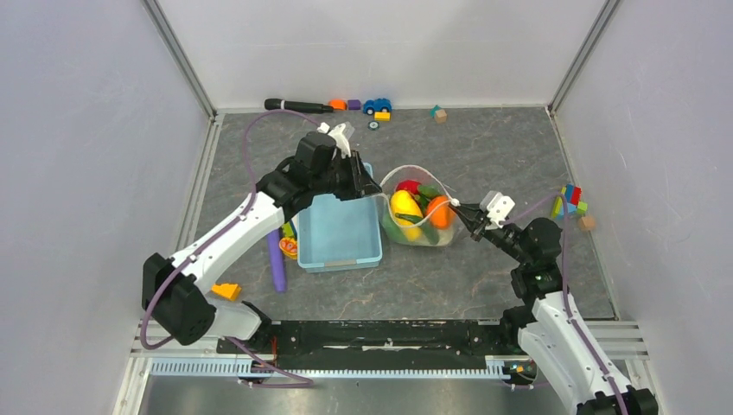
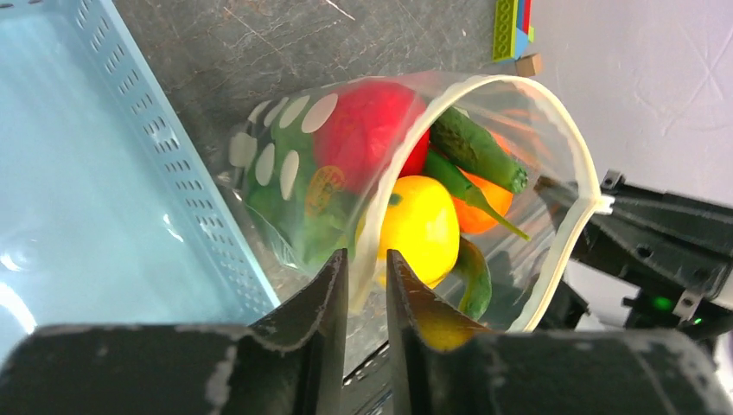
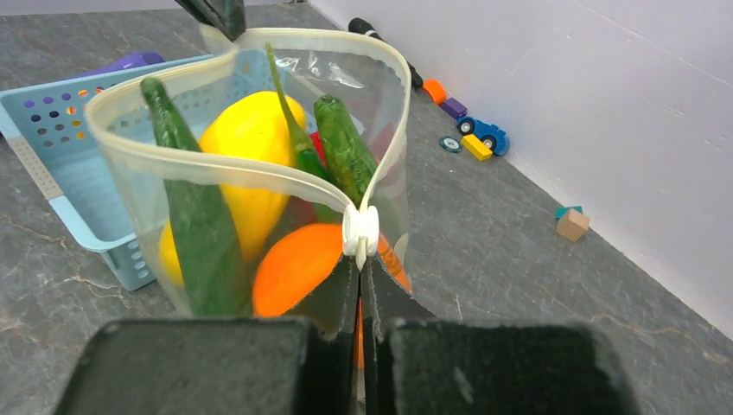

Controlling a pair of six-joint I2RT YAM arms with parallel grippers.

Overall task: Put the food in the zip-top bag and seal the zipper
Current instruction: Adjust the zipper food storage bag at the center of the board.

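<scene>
The zip-top bag [image 1: 415,168] stands with its mouth open beside the basket, the food inside it: a yellow piece [image 1: 404,207], an orange piece [image 1: 439,210] and a red piece [image 1: 408,186]. In the left wrist view the dotted bag [image 2: 277,147] holds the red piece [image 2: 372,121], the yellow piece [image 2: 423,225] and a green cucumber [image 2: 475,151]. My left gripper [image 2: 366,255] is open a little, its jaws loosely either side of the zipper [image 2: 579,156] at the bag's left end. My right gripper [image 3: 360,259] is shut on the bag's right end, just under the white slider [image 3: 360,232].
The light-blue basket [image 1: 339,233] lies left of the bag, with a purple rod [image 1: 276,259] and an orange wedge [image 1: 226,291] further left. A black microphone [image 1: 298,105] and a toy car [image 1: 377,105] lie along the back wall. Coloured blocks [image 1: 570,201] sit at the right.
</scene>
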